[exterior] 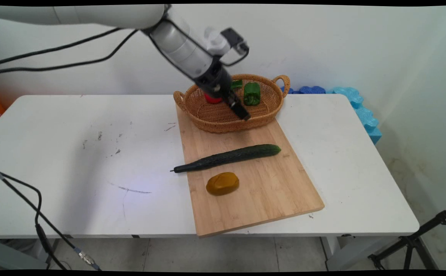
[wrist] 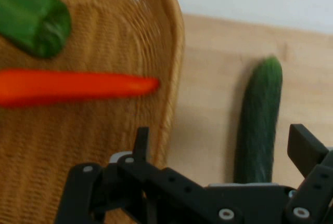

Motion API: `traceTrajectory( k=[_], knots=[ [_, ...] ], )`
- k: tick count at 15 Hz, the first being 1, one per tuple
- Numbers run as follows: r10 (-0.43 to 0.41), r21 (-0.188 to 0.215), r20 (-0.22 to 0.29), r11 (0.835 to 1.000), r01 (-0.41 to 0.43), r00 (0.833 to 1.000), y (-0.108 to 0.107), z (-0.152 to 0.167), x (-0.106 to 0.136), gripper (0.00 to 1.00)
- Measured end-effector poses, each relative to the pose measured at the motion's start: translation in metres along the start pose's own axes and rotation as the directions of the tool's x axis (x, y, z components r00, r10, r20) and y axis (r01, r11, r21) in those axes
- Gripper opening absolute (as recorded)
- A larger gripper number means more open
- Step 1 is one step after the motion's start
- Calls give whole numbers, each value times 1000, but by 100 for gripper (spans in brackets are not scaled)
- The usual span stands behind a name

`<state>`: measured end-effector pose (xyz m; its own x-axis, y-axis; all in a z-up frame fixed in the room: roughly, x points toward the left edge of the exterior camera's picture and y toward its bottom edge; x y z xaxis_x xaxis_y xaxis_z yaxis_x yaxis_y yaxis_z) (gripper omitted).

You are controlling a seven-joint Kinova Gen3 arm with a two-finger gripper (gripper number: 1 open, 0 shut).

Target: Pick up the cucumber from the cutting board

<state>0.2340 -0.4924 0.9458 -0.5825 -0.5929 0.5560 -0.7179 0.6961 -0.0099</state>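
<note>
So, left to right: bare white table (exterior: 73, 153), then the wooden cutting board (exterior: 269, 191) with a brownish potato-looking lump (exterior: 223, 183) and a long cucumber (exterior: 228, 156) lying across it. My fingers (exterior: 242, 110) are spread wide and holding nothing, hovering right over the near rim of the wicker basket (exterior: 215, 120) at the board's far end. Inside it, a red-orange vegetable (wrist: 78, 86) sits just left of them and a green pepper (exterior: 252, 93) just beyond. That rim's directly under me, so I'd say any drop here needs to clear it.
</note>
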Motion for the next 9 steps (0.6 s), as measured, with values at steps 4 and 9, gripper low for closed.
traceTrajectory(
  k=[4,9],
  knots=[
    [12,-30,63,999,-10,998,12,17,-28,100],
    [19,-55,107,998,-13,994,23,40,-49,100]
  ],
)
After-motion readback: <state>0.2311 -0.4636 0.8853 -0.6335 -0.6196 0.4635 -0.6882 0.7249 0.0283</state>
